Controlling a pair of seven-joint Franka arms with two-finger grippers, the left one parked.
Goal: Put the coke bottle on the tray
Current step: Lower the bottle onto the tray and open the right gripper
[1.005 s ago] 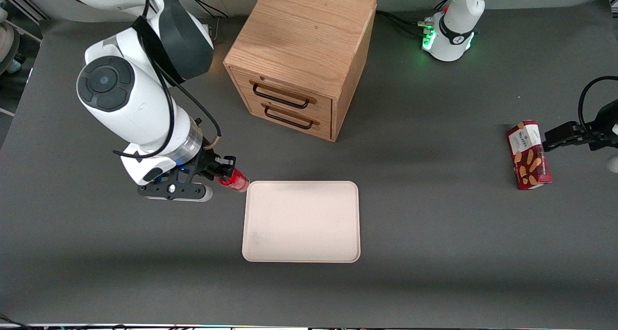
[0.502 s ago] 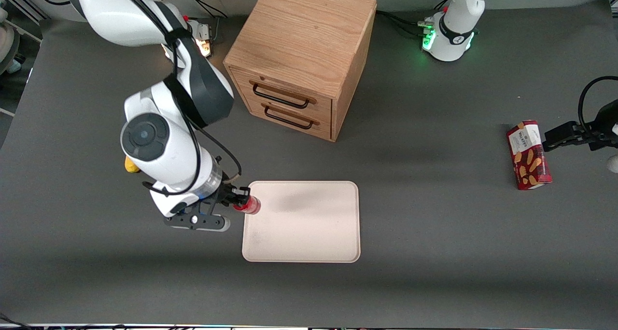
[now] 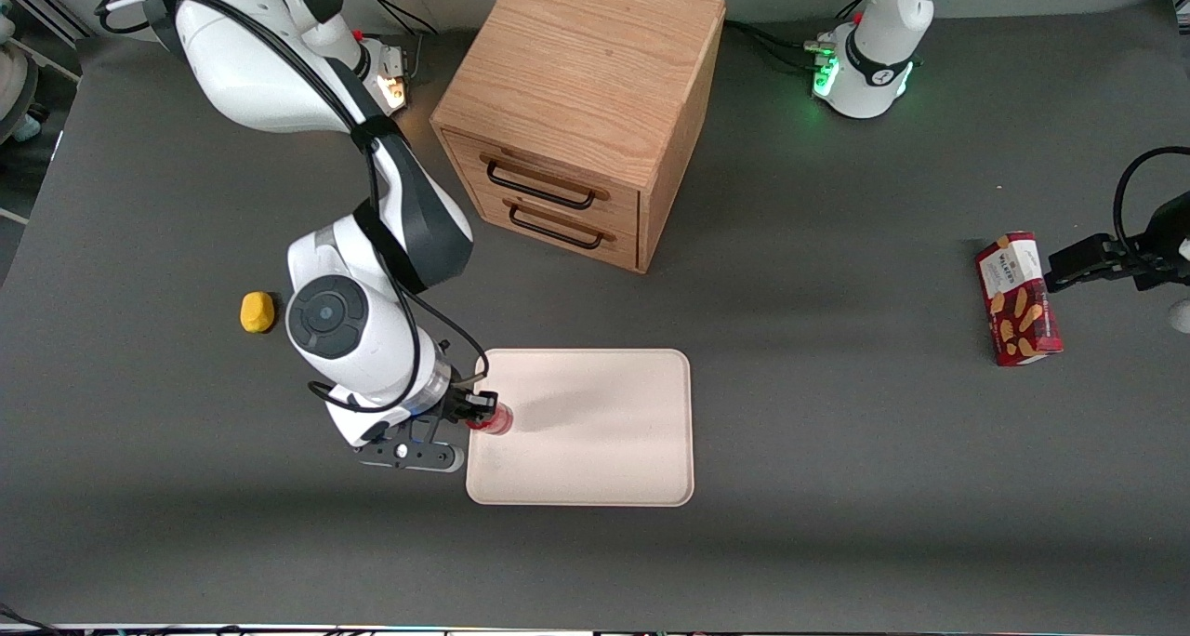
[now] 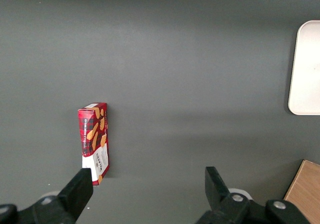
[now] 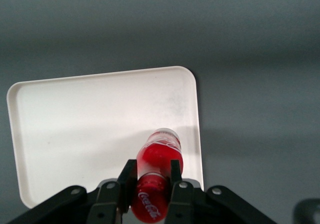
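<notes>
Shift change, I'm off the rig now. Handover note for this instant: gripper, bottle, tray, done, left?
Gripper: shut on the coke bottle, at the tray's edge toward the working arm's end of the table.
Coke bottle: carried upright between the fingers, base end down over the tray floor; the wrist view shows its shadow on the tray.
Tray: on the table in front of the wooden drawer cabinet, nothing lying on it.
Done: bottle grasped and brought over the tray.
Left: lower it onto the tray, open the fingers, pull the arm away.
Also out: yellow lump, red biscuit box; neither is involved.
</notes>
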